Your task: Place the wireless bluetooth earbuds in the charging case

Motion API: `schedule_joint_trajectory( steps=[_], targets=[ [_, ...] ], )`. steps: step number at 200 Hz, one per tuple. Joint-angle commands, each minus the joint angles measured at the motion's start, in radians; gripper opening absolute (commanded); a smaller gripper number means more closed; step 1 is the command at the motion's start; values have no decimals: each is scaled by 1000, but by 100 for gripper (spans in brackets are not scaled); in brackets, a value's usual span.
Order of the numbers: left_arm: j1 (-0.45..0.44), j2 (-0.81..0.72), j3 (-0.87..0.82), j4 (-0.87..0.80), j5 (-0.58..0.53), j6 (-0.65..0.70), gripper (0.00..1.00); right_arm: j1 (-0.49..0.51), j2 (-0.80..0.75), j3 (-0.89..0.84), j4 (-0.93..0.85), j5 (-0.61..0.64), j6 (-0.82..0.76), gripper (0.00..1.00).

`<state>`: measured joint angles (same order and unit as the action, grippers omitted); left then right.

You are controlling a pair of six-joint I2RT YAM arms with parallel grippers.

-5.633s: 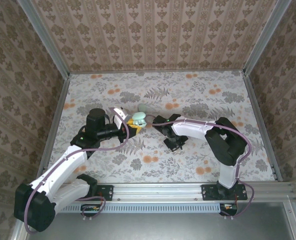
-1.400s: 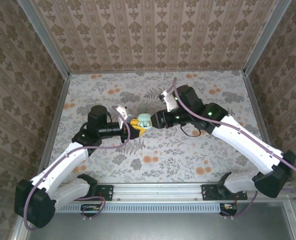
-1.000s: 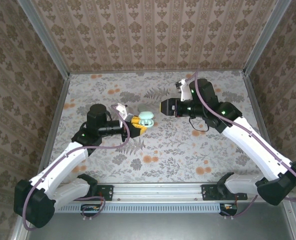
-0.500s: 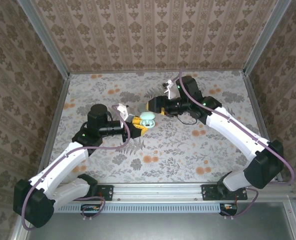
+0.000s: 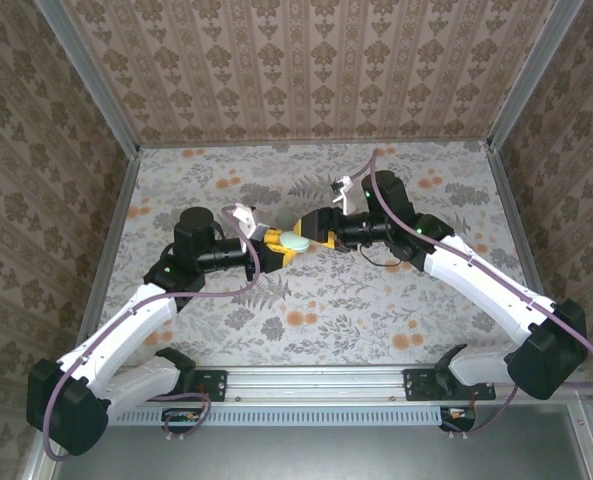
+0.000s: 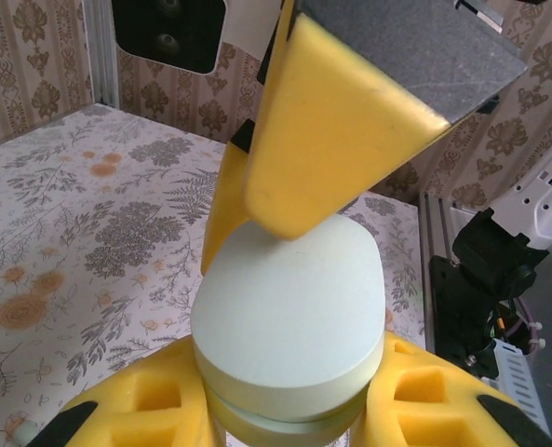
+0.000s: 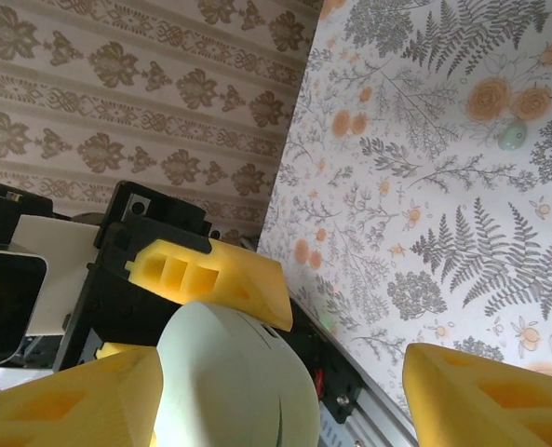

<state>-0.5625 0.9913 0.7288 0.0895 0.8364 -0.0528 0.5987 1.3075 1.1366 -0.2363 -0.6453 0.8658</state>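
Note:
The charging case (image 5: pixel 295 240) is a pale mint-green rounded box, held above the table with my left gripper (image 5: pixel 277 248) shut on its lower half. In the left wrist view the case (image 6: pixel 289 307) sits between the yellow fingers (image 6: pixel 136 410), its lid down with a thin seam showing. My right gripper (image 5: pixel 312 228) is open and reaches in from the right, straddling the case top. One of its yellow fingers (image 6: pixel 322 140) rests against the lid. In the right wrist view the case (image 7: pixel 229 382) lies beside the left finger (image 7: pixel 61 405), with the other finger (image 7: pixel 490 400) far off. A small pale green piece, perhaps an earbud (image 7: pixel 511 137), lies on the table.
The floral table (image 5: pixel 376 300) is fenced by patterned walls and a metal rail (image 5: pixel 326 385) at the near edge. The two arms meet over the table's middle; open floor lies behind and in front of them.
My right arm swung away to the right, then came back to the case with its jaws spreading wider. The left gripper raised the case a little.

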Motion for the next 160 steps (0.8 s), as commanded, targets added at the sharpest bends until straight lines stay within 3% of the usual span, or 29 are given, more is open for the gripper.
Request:
schedule_joint_trajectory(
  steps=[1, 51, 90, 129, 160],
  targets=[
    [-6, -19, 29, 56, -11, -31, 1, 14, -25, -25, 82, -34, 59, 70],
    [-5, -18, 26, 76, -8, -48, 1, 29, 13, -42, 187, -68, 135, 59],
    [-5, -17, 23, 58, -15, -37, 6, 29, 35, -48, 267, -88, 194, 31],
    [-5, -16, 22, 44, -22, -24, 23, 23, 45, -45, 281, -84, 219, 21],
    [-5, -21, 28, 14, -46, 2, 53, -1, 44, -46, 263, -70, 225, 19]
  ],
)
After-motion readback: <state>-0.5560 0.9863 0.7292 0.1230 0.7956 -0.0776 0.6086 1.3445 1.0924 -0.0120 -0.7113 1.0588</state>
